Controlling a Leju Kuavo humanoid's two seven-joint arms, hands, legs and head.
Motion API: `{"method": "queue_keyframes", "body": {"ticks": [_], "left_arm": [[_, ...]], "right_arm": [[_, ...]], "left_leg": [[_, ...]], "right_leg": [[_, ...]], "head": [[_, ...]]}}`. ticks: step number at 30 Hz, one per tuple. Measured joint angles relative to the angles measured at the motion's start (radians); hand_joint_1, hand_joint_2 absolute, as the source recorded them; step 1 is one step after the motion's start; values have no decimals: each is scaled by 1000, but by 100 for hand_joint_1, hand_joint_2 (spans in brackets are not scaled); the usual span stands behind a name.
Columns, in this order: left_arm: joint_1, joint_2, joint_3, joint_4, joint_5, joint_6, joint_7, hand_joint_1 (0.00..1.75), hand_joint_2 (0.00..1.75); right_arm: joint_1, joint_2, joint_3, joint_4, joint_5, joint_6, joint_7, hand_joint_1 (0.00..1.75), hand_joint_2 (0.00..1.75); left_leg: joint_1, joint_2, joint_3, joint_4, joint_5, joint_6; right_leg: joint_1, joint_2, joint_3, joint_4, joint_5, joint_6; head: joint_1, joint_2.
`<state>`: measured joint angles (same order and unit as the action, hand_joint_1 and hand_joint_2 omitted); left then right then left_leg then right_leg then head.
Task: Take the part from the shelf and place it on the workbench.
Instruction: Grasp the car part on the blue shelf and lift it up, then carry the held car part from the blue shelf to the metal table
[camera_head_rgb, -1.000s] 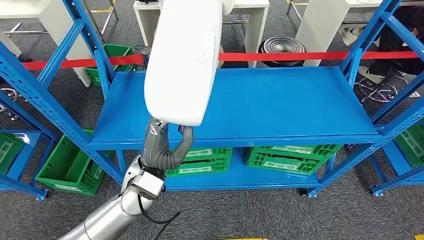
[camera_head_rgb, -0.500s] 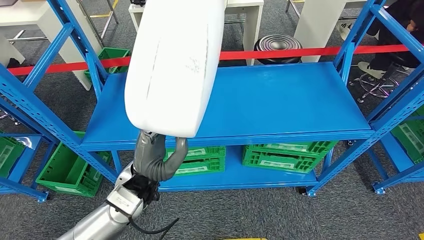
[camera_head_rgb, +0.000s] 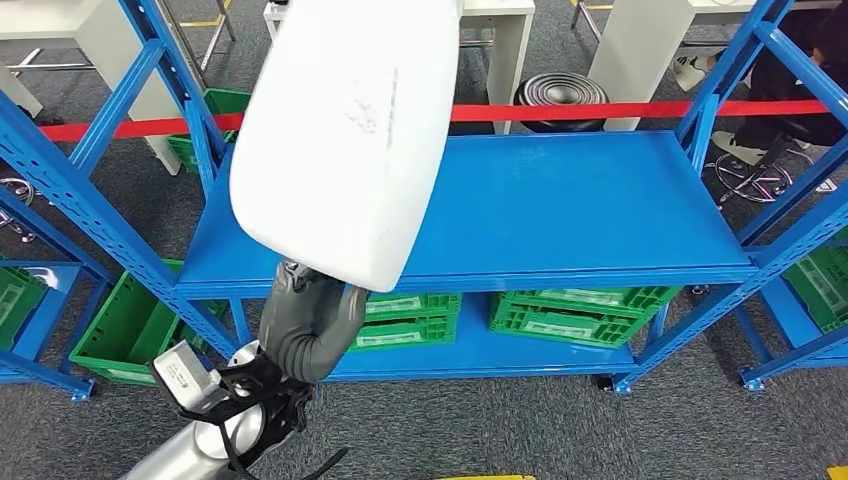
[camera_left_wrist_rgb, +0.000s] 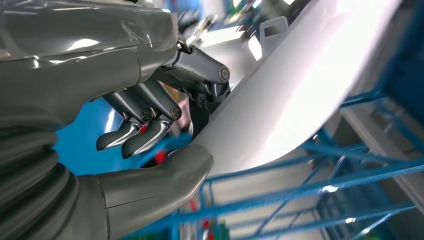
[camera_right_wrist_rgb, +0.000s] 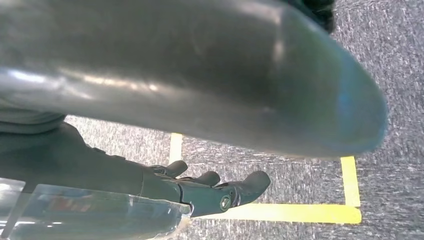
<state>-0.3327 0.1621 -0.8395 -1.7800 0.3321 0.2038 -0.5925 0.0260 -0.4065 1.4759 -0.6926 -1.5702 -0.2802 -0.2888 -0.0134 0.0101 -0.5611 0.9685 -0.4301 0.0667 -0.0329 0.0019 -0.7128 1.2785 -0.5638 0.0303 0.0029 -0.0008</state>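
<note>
The left hand (camera_head_rgb: 308, 322) grips the part (camera_head_rgb: 345, 130), a big white curved shell, by its lower edge and holds it up in front of the blue shelf (camera_head_rgb: 570, 200), clear of the shelf's top board. It looks like a stiff, thin-walled moulded panel, probably light for its size but awkward: most of its bulk stands well above the grip, so it will want to tip and swing as the arm moves, and the smooth glossy face gives little friction (a scuffed patch shows on the side facing the head camera). The edge is likely the only place this hand can take it, and a hold nearer the middle of that edge would steady it best. The head view gives most of the part's outline and its place against the shelf; the left wrist view shows the pinch itself, the thick thumb (camera_left_wrist_rgb: 170, 172) under the rim and the dark fingers (camera_left_wrist_rgb: 150, 120) curled over the inner face, plus a small moulded tab on the shell. The right wrist view shows the right hand (camera_right_wrist_rgb: 210, 187) hanging over grey carpet, fingers loosely apart, holding nothing
</note>
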Motion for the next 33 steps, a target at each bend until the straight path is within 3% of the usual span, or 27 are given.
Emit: {"method": "queue_keyframes", "body": {"ticks": [1,3,5,8,10,13,14,15,16,18,20,21,23,25,26,28,30,31,33], "left_arm": [[14,3,3,0,15,-15,6,175,175],[42,9,13,0,32,-37,13,175,175],[65,17,27,-2,40,-57,18,175,175],[100,29,49,-5,47,-98,27,175,175],[125,38,65,-6,50,-126,32,175,175],[159,49,88,-6,51,-155,34,175,175],[169,52,94,-6,50,-161,34,175,175],[179,56,99,-6,50,-165,33,175,175],[188,59,104,-5,49,-168,33,175,175],[197,65,113,-5,46,-173,33,175,175],[202,69,122,-6,40,-177,32,175,175],[205,71,127,-7,35,-181,31,175,175],[213,73,134,-9,21,-189,31,175,175],[220,74,137,-12,5,-195,32,175,175],[222,73,138,-14,-3,-196,33,175,175],[229,72,140,-14,-16,-197,33,175,175],[236,72,142,-14,-31,-193,31,175,175],[239,72,144,-14,-42,-190,29,175,175],[245,72,146,-14,-67,-184,24,175,175]], "right_arm": [[1,2,-4,0,0,-1,0,0,0],[2,5,-10,0,0,-1,1,0,0],[2,12,-16,0,0,1,4,0,0],[0,27,-20,3,0,20,8,0,0],[-4,41,-22,14,1,41,12,0,0],[-12,67,-25,45,3,73,17,0,0],[-14,75,-25,57,4,81,17,0,0],[-16,82,-25,67,4,87,18,0,0],[-18,89,-25,77,4,92,18,0,0],[-23,104,-26,95,4,103,18,0,0],[-30,121,-26,115,5,116,20,0,0],[-34,130,-26,127,6,126,22,0,0],[-39,149,-27,156,6,148,26,0,0],[-43,168,-30,186,4,167,27,0,0],[-44,175,-32,201,4,173,27,0,0],[-46,186,-36,226,2,181,27,0,0],[-47,194,-40,247,1,187,27,0,0],[-48,197,-41,257,2,191,27,0,0],[-52,204,-43,277,5,200,27,0,0]], "left_leg": [[1,0,-1,3,-2,-2],[3,-1,-4,17,-9,-13],[0,-1,-13,38,-20,-27],[0,-1,-22,51,-24,-37],[6,-4,-32,81,-52,-48],[14,-7,-95,248,-156,-67],[16,-7,-116,302,-179,-69],[17,-7,-122,326,-185,-68],[17,-7,-108,311,-172,-65],[13,-10,-30,181,-116,-46],[6,-11,33,68,-81,-28],[2,-11,42,47,-77,-22],[-4,-11,39,39,-63,-12],[-2,-7,38,13,-36,-3],[0,-5,34,1,-21,1],[0,-4,14,-6,-1,4],[-1,-3,-11,-3,15,1],[-1,-3,-24,0,22,-1],[0,-2,-50,13,34,-9]], "right_leg": [[-2,0,14,-26,15,10],[-7,-2,81,-154,63,28],[-7,-1,124,-240,88,24],[-3,2,125,-244,93,6],[-7,2,125,-244,97,-2],[-6,2,119,-244,103,-11],[-4,2,117,-244,104,-13],[-2,2,114,-244,106,-14],[1,2,112,-244,108,-16],[5,2,110,-245,113,-18],[7,2,108,-247,121,-12],[5,2,107,-249,125,-6],[2,1,105,-256,137,6],[5,-1,95,-246,126,9],[7,-1,81,-216,99,3],[8,-2,40,-103,20,-11],[7,-2,22,-7,-22,-5],[6,-2,36,-3,-18,4],[1,-3,116,-97,18,27]], "head": [[0,0],[0,0],[-1,0],[-1,0],[-2,0],[-4,0],[-4,0],[-4,0],[-4,0],[-4,0],[-3,0],[-3,0],[-5,0],[-3,0],[-2,0],[0,0],[0,0],[0,0],[0,0]]}}
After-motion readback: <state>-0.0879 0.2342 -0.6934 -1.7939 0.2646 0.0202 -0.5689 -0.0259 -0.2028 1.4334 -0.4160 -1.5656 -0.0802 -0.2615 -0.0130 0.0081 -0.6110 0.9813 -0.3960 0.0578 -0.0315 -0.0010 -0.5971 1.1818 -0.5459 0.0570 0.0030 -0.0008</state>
